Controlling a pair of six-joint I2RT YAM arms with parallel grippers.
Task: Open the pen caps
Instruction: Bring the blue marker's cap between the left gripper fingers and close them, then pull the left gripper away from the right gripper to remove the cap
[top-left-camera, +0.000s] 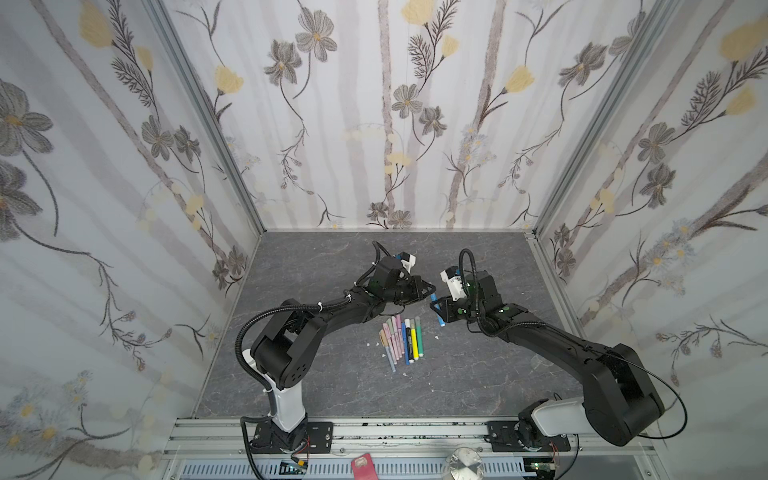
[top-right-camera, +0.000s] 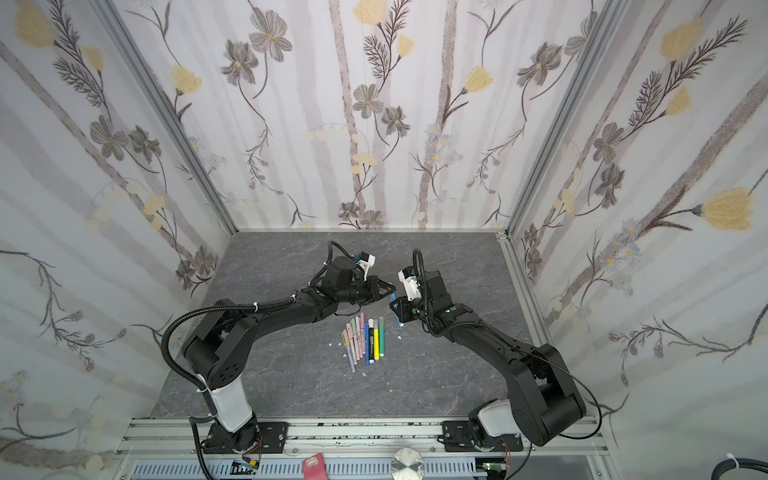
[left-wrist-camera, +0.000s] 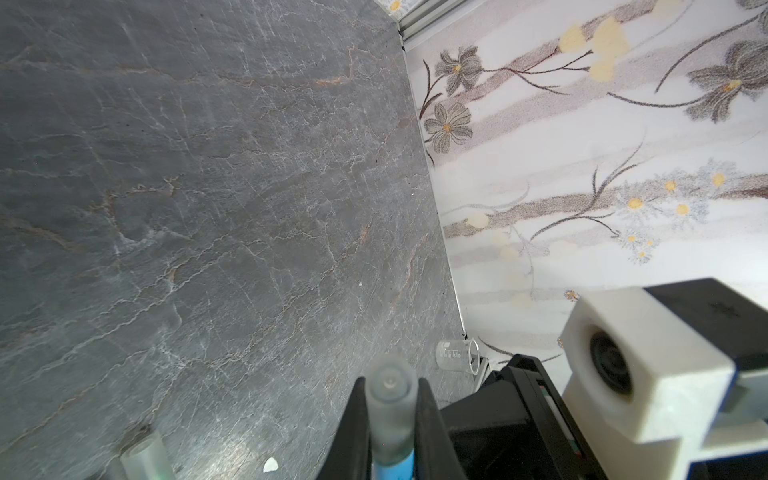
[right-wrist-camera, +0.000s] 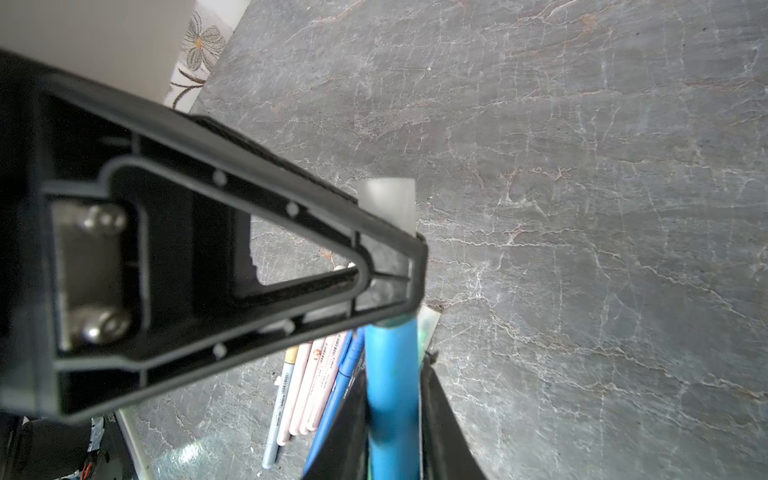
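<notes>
The grey marbled table (top-left-camera: 332, 386) carries at its middle a row of pens (top-left-camera: 401, 341), laid side by side; all places below are given from that row. Just past the row's far end, and raised above it, the left gripper (top-left-camera: 432, 288) and the right gripper (top-left-camera: 435, 308) are set tip to tip. A blue pen (right-wrist-camera: 392, 365) is held between them, roughly in line with the row.

The right gripper's fingers (right-wrist-camera: 436, 415) are closed onto the blue barrel. The left gripper's fingers (left-wrist-camera: 357, 415) are pinched tight round the frosted cap (left-wrist-camera: 390, 399), at the pen's end pointing away from the row. The cap appears not yet pulled off, though in the right wrist view the joint is hidden by a left finger.

The pen is judged light, stiff and smooth, so slipping under a pull is to be expected. The cap is probably a friction fit. It is best taken by its sides at mid-length, with the barrel held close to the joint and the pull kept straight along the pen.

A clear beaker (left-wrist-camera: 457, 355) is seen standing upright well away from the row, at the table's edge below a wall. Nothing can be made out in it. A few white flecks (top-left-camera: 436, 337) are scattered near the row.
</notes>
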